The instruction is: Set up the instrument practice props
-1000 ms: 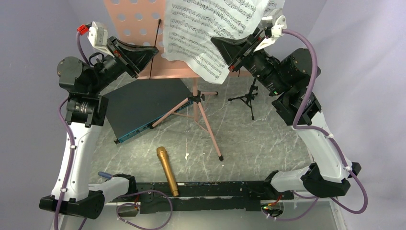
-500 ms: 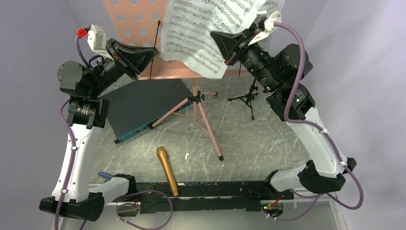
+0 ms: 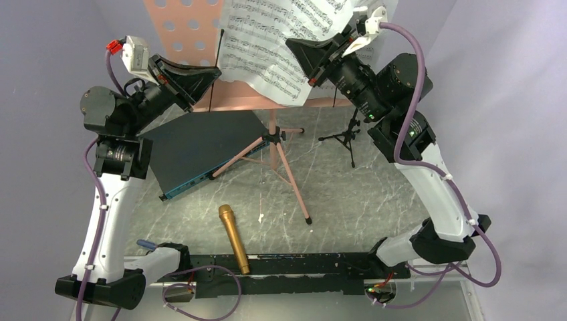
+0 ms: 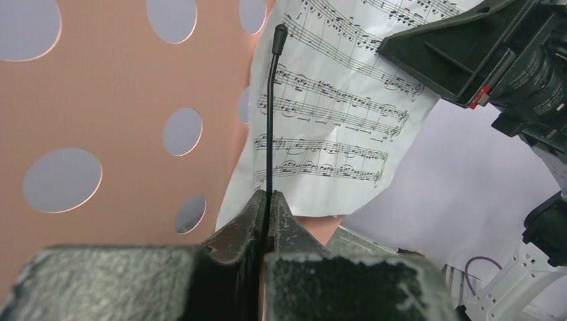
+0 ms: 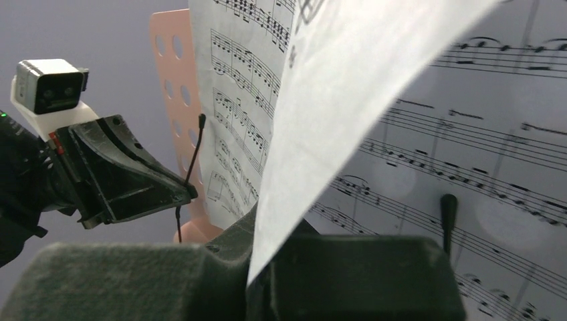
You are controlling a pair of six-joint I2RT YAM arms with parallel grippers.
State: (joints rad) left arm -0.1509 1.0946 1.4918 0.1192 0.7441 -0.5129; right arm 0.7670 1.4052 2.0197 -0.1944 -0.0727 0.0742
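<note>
Up at twelve o'clock on the table, the pink music stand is upright on its three legs. From the top camera I see both arms reaching up to it, one from each side. My left gripper is at about eleven o'clock. My right gripper is at about one o'clock, on a white page full of notes.

The top camera is too far off to show me the grips. The left wrist camera does. The jaws there are squeezed almost together, with a thin black rod pinched between the tips. The rod goes straight up in front of the pink plate with its round holes, and the page hangs just to its right.

The right wrist camera shows what the others do not. The edge of the page runs down into the closed jaws, so that gripper is holding the paper. The page bends toward the camera. Behind it, at three o'clock in that picture, is more printed music with a second rod lying over it. I cannot tell if that is the same page or another one.

Only the top camera shows the rest. The gold microphone lies flat at six o'clock, near the arm bases. The little black stand is upright at two o'clock, just beside my right arm. A flat dark board with a blue-green edge lies at ten o'clock, and one pink leg crosses over its near edge.
</note>
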